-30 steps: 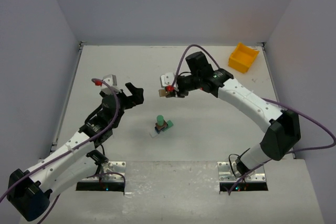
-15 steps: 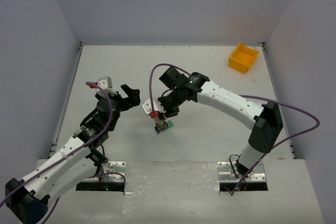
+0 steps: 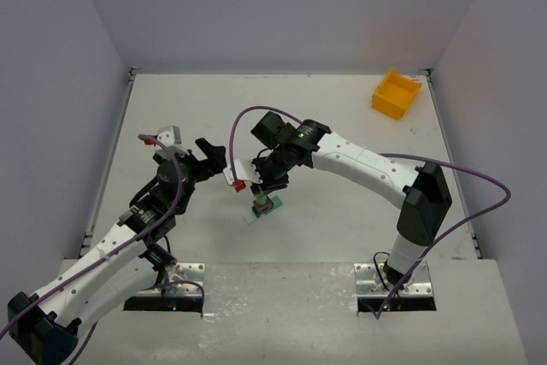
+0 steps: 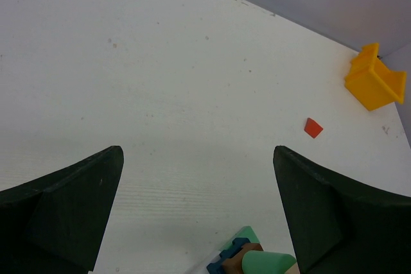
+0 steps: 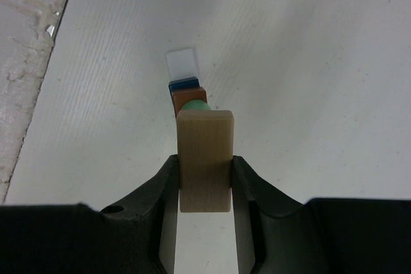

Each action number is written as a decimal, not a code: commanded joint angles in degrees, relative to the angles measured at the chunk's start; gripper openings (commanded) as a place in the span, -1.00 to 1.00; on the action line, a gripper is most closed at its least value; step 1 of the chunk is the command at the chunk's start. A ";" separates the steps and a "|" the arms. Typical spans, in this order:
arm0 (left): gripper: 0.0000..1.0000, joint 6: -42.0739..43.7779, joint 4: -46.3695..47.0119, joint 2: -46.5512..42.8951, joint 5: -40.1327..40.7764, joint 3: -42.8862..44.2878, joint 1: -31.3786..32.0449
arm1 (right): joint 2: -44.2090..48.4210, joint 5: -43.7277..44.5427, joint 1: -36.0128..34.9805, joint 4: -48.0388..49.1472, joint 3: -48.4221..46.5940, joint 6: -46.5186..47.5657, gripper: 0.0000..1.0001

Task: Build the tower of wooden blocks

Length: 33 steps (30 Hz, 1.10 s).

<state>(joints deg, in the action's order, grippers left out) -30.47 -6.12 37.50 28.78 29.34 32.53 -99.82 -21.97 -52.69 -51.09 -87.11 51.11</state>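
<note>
Small stack of painted wooden blocks (image 3: 262,205) (white base, blue, brown, green top) stands mid-worktop (image 3: 342,126). Tan rectangular wooden block (image 5: 204,139) is clamped upright in right tool (image 5: 205,162), hovering just over the stack: placing step. Next move likely needs a square descent and gentle release. Left tool (image 4: 198,158) gapes wide, empty, nearby.

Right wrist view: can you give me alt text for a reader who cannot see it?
The right gripper clamps a tan block, lined up with the tower of green, brown, blue and white pieces beyond it on the white table. Whether the block touches the tower cannot be told.
</note>
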 commanded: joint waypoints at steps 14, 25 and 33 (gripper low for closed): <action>1.00 -0.36 1.37 0.39 0.57 0.98 -0.10 | -2.79 1.13 -1.26 -0.68 -4.03 -1.36 -0.43; 1.00 -0.38 1.46 0.63 0.42 0.98 -0.01 | -3.95 0.73 -1.45 -2.16 -4.56 -0.44 -0.36; 1.00 -0.20 1.81 1.19 -0.13 0.98 -0.02 | -3.92 0.19 -1.45 -1.68 -4.19 -0.22 -0.28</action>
<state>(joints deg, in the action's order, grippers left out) -30.48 -6.26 38.44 28.91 29.34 32.53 -103.96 -21.02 -53.78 -53.18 -89.30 50.33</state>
